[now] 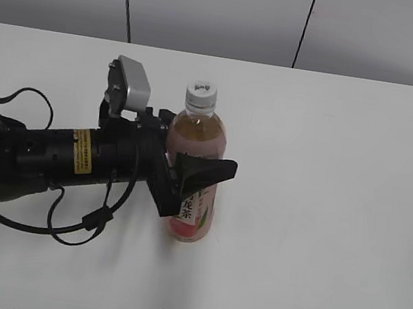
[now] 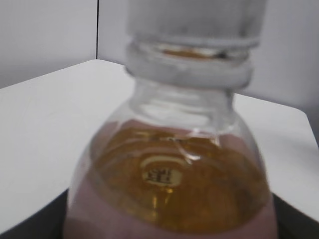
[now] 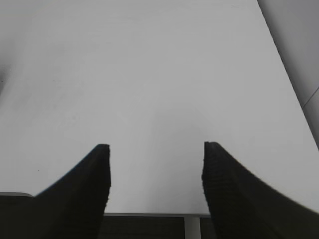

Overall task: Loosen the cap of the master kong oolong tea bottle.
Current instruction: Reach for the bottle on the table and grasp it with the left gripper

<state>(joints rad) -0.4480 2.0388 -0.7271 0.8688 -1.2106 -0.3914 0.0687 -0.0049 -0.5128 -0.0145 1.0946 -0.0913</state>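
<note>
**Oolong tea bottle upright, cap on**

The master kong oolong tea bottle (image 1: 195,170) stood upright on the white table, amber tea filling it to the shoulder, pink label facing forward. Its white ribbed cap (image 1: 200,92) sat on the neck.

White table (image 1: 321,217): flat, matte surface. Master kong oolong tea bottle (image 1: 192,191) stands upright on it, left of centre. Black cable (image 1: 81,225) loops on the near-left area, beside the bottle.
</note>
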